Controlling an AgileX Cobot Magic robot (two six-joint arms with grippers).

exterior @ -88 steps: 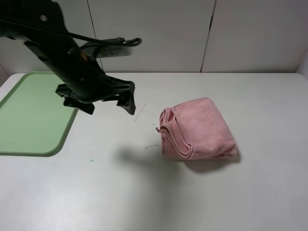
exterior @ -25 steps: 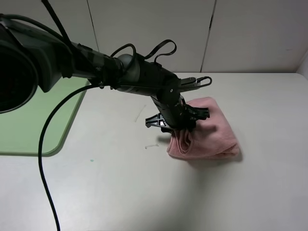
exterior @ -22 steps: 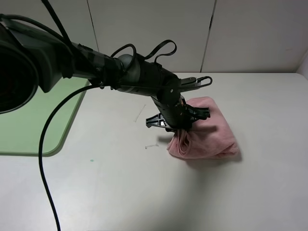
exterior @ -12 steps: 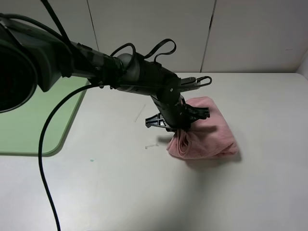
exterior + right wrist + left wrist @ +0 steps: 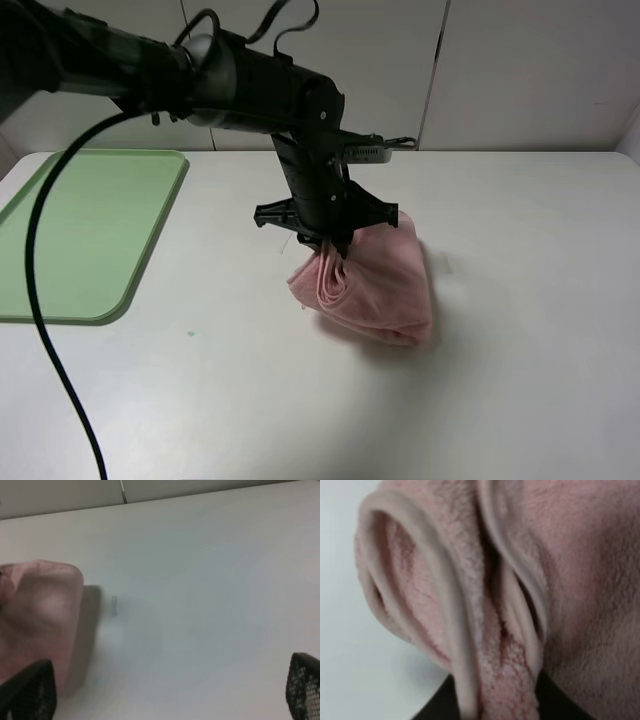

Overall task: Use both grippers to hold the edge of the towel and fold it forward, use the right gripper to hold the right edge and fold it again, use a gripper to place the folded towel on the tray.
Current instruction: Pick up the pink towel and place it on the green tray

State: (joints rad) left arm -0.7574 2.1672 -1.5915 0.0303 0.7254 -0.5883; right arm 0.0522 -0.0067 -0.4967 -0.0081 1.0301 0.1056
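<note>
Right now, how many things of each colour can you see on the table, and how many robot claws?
Pink: 1, the towel
Green: 1, the tray
Black: 2, the left gripper pinching the towel, and the right gripper, open
White: 1, the table itself
Total: 5

Your left arm reaches in from the tray (image 5: pixel 75 235) side, its wrist bent straight down over the table (image 5: pixel 520 380). The left pincer (image 5: pixel 335 247) is clamped on the towel (image 5: pixel 375 285). Your right pincer (image 5: pixel 165 692) stands wide, its fingertips (image 5: pixel 301 682) well apart.
</note>
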